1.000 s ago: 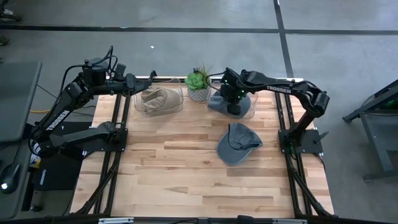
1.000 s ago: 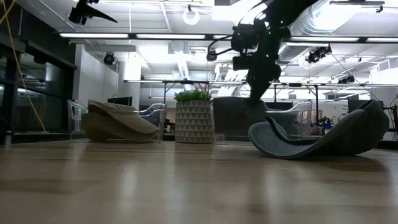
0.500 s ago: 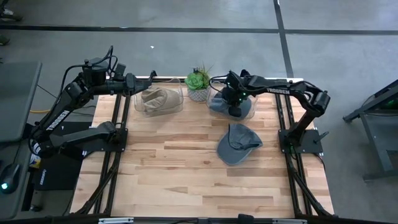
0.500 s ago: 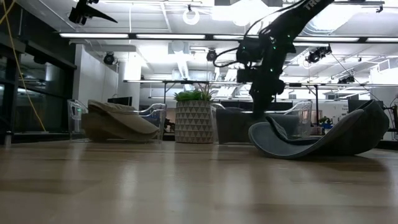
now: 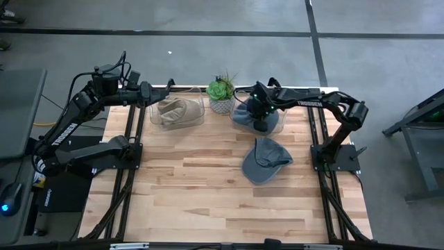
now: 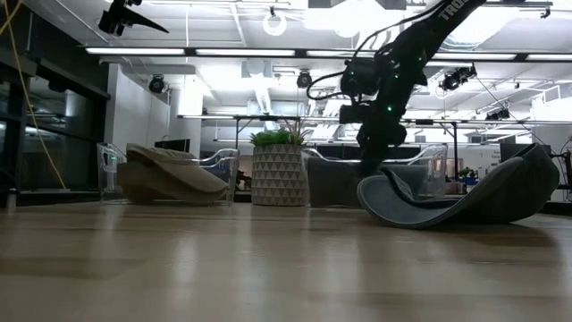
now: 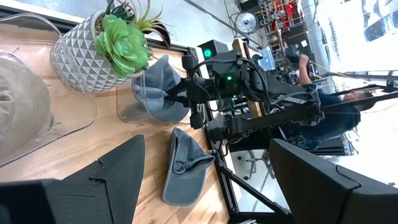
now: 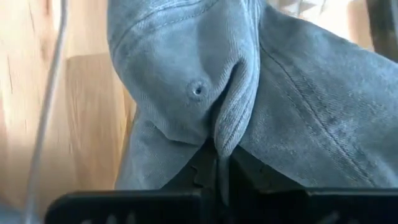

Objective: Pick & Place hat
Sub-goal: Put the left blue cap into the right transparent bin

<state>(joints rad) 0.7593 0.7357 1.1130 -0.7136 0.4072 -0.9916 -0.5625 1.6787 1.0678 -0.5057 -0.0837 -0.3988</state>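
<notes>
A grey-blue hat (image 5: 244, 114) sits in the clear bin (image 5: 280, 126) at the table's far right, and my right gripper (image 5: 259, 119) comes down into that bin, shut on the hat's crown. A second grey hat (image 5: 266, 160) lies upside down on the wood nearer the table's middle, resting on its crown with the brim curling up (image 6: 518, 183). A tan hat (image 5: 177, 111) fills the clear bin (image 5: 200, 119) at the far left. My left gripper (image 7: 211, 186) hovers open by that left bin, touching nothing. My right gripper pinches a raised fold of the grey-blue hat's crown (image 8: 229, 124) between its two fingers, close to an eyelet (image 8: 198, 90). The fingers come from above, pointing down. The cloth spreads out below the fingers, and the hat's lower part rests inside the clear bin.
A green succulent in a white patterned pot (image 5: 220, 95) stands between the two bins at the far edge. The near half of the wooden table (image 5: 208, 201) is bare wood. Black frame rails run along both table sides.
My right gripper has sunk lower into the right bin, staying shut on the hat. The grey-blue hat has come down with it and settled lower in the bin.
</notes>
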